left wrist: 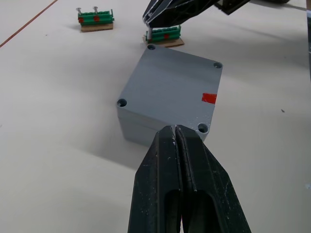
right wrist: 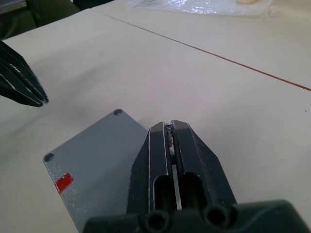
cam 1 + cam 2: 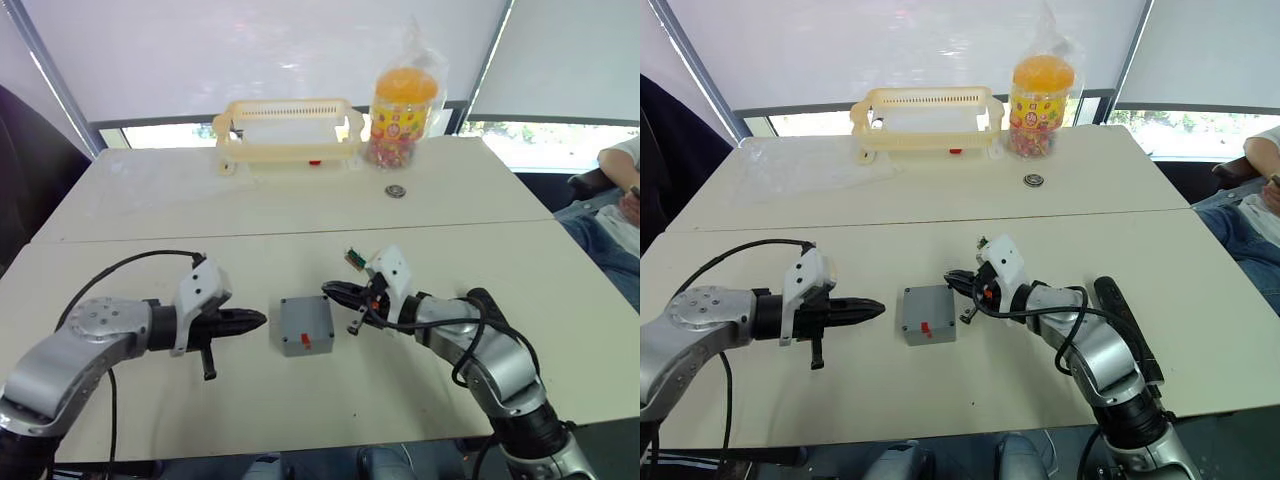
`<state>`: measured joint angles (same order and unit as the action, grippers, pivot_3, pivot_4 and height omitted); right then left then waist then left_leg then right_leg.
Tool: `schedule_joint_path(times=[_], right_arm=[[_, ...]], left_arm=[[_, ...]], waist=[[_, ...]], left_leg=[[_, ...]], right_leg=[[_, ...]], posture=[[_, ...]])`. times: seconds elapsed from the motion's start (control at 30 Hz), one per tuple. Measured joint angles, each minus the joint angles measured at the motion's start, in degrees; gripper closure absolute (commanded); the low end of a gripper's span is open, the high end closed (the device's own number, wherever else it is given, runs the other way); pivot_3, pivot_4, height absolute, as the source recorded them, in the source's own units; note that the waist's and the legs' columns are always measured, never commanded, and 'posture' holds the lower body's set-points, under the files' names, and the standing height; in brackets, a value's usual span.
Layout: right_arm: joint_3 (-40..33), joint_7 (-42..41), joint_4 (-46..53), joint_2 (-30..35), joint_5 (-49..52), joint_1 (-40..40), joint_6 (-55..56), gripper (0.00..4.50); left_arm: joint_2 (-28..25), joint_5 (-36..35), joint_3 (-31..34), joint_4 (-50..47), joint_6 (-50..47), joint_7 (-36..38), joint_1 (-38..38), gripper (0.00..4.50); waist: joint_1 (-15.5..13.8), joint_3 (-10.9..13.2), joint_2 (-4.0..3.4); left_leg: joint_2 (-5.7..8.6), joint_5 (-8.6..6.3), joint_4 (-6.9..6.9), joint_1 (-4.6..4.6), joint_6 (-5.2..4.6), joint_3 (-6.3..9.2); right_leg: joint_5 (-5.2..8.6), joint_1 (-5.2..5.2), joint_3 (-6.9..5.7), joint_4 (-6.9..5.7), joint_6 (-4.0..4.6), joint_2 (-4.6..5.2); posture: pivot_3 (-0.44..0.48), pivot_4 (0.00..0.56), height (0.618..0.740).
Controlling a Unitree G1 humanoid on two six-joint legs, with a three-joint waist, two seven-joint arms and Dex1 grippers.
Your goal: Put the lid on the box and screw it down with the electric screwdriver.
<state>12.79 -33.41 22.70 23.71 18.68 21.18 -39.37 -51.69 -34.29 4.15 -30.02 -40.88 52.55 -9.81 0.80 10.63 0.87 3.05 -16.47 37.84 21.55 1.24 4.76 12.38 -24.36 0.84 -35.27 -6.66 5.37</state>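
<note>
The box sits on the tabletop near its front edge, between the two grippers, with the lid already lying flush on top; its four corner holes look empty, so by the look of it the screwing is not yet done. A red mark shows on the lid near one edge. The left gripper lies at the box's 9 o'clock, just beside it but apart, fingers pressed together and holding nothing. The right gripper lies at about 2 o'clock of the box, pointing toward its corner, fingers also closed; a tiny pale thing seems pinched at their tip in the right wrist view, possibly a screw, but that cannot be told for sure. The two tips flank the box as if to steady or align it. Two small green parts sit on the tabletop beyond the box. At 12 o'clock, well apart, stand a yellow basket, a candy jar and a small round disc. A person sits at 3 o'clock.
</note>
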Motion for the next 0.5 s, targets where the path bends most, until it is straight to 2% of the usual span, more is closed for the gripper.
schedule_joint_path(times=[0.5], right_arm=[[0.24, -0.65, -1.07, -0.02, -1.64, -1.03, 0.90, 4.46]], left_arm=[[0.00, -0.06, -0.03, -0.03, -0.09, -0.49, -0.02, 4.50]], waist=[[0.00, 0.00, 0.00]], left_leg=[[0.00, 0.00, 0.00, 0.00, 0.00, 0.00]], right_leg=[[0.00, 0.00, 0.00, 0.00, 0.01, 0.00]], posture=[[0.000, 0.150, 0.740]])
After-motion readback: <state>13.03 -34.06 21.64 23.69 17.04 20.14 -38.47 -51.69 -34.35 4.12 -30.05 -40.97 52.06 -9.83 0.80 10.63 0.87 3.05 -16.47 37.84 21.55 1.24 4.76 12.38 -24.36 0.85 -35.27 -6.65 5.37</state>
